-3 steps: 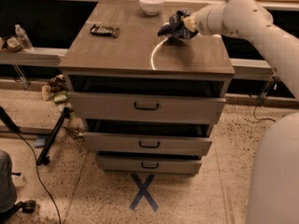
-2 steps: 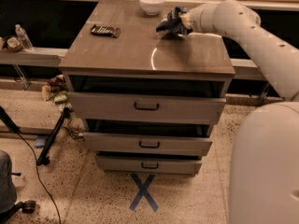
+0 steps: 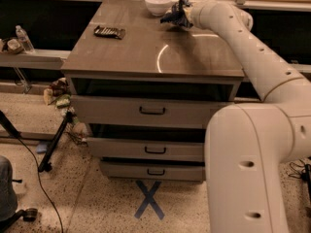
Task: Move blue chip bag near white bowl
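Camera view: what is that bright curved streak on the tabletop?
Camera view: the streak is glare, a light reflecting off the smooth tabletop. Same view: the gaps above the drawers lie in deep shadow; the gripper holds the blue chip bag at the far edge, beside the white bowl.

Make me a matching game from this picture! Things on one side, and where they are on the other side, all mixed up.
Things:
1. white bowl
2. blue chip bag
3. flat dark packet
4. blue X

Places:
a. on the floor, in front of the drawers
b. held by the gripper over the far end of the table, just right of the bowl
c. standing at the far edge of the table
d. lying on the left side of the table

Pairs: 1-c, 2-b, 3-d, 4-a.
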`<move>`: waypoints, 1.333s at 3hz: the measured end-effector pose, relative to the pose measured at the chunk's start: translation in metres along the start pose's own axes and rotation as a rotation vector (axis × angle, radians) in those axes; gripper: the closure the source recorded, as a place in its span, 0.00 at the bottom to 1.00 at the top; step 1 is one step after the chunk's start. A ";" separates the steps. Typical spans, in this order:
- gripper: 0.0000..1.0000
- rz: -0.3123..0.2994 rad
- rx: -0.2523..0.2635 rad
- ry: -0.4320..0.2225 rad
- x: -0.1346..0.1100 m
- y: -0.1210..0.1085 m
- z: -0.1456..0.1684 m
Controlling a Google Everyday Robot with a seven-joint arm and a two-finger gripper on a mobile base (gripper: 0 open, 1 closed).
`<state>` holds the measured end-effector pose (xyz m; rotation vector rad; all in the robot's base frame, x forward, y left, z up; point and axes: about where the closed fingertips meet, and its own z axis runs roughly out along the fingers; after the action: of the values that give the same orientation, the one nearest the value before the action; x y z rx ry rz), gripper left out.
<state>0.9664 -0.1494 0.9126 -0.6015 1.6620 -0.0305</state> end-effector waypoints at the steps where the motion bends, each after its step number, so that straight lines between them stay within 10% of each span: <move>1: 0.46 0.017 0.016 -0.028 0.000 0.001 0.025; 2: 0.15 0.021 0.023 -0.053 -0.004 0.005 0.042; 4: 0.00 0.027 0.055 -0.066 -0.008 -0.008 0.042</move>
<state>1.0086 -0.1397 0.9149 -0.5330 1.5997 -0.0364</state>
